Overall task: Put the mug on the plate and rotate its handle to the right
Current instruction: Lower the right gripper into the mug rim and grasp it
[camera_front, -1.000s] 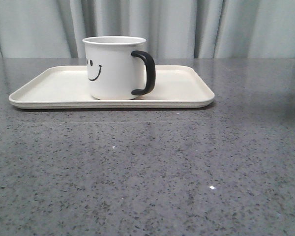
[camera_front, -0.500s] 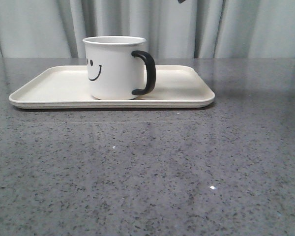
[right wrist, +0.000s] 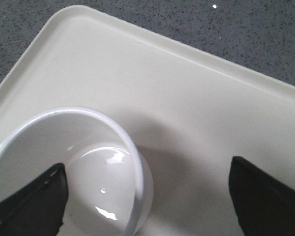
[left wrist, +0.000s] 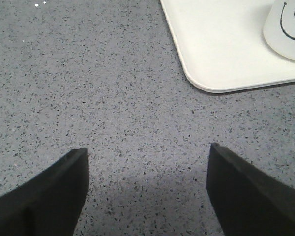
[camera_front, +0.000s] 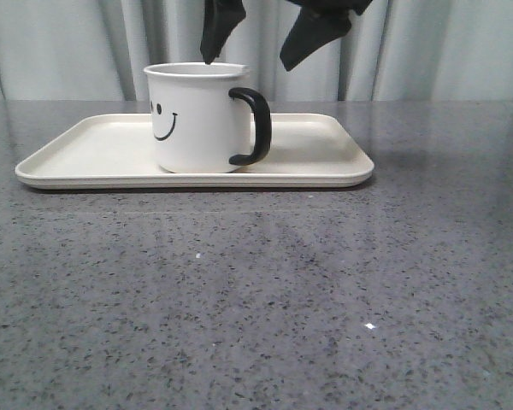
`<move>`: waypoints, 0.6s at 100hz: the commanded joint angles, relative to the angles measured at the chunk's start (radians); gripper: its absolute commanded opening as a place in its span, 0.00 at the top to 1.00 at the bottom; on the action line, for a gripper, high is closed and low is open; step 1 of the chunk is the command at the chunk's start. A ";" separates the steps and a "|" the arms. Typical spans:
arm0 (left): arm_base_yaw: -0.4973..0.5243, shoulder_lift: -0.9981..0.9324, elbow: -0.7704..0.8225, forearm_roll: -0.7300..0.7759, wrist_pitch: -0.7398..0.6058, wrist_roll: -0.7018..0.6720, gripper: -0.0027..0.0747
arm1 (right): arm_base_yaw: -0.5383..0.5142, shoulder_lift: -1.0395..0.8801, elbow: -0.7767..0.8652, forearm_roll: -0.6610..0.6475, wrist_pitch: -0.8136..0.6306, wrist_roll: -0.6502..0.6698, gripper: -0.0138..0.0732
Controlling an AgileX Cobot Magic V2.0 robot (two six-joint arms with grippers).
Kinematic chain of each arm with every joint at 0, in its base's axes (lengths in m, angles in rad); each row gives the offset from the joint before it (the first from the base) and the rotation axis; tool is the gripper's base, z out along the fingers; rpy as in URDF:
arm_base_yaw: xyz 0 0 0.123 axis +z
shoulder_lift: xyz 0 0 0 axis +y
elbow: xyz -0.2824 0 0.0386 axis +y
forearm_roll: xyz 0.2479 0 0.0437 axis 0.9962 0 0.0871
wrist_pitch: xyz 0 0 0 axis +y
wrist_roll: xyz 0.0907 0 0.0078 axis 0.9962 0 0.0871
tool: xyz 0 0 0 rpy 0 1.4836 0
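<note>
We see our right claw hanging spread wide just above the white cylindrical mug with the black smiley face, gripping nothing: in the front view one dark fingertip sits right over the mug's rim, while the other hangs apart, above and just past the mug's thick glossy black C-shaped handle. From our right wrist view the claw straddles the mug, one finger over its open mouth and the other out over bare tray; the mug's glossy inside shows no contents. The mug stands upright on the flat cream-white rectangular plate with rounded corners and a low rim, a little left of the plate's middle as the front view shows it, with the handle pointing to the right and the face turned partly away to the left. Our left claw is likewise open and holds nothing, its two black fingers hovering over the speckled grey stone surface, near a rounded corner of the plate but off it, with the mug's smiling side showing at the picture's edge.
</note>
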 commanded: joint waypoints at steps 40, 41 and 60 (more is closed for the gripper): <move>-0.007 0.000 -0.027 0.020 -0.061 -0.012 0.33 | 0.000 0.008 -0.037 -0.003 -0.083 0.013 0.15; -0.007 0.000 -0.027 0.020 -0.061 -0.012 0.33 | 0.000 0.008 -0.037 -0.003 -0.084 0.013 0.17; -0.007 0.000 -0.027 0.020 -0.061 -0.012 0.33 | 0.000 0.008 -0.037 -0.001 -0.118 0.013 0.45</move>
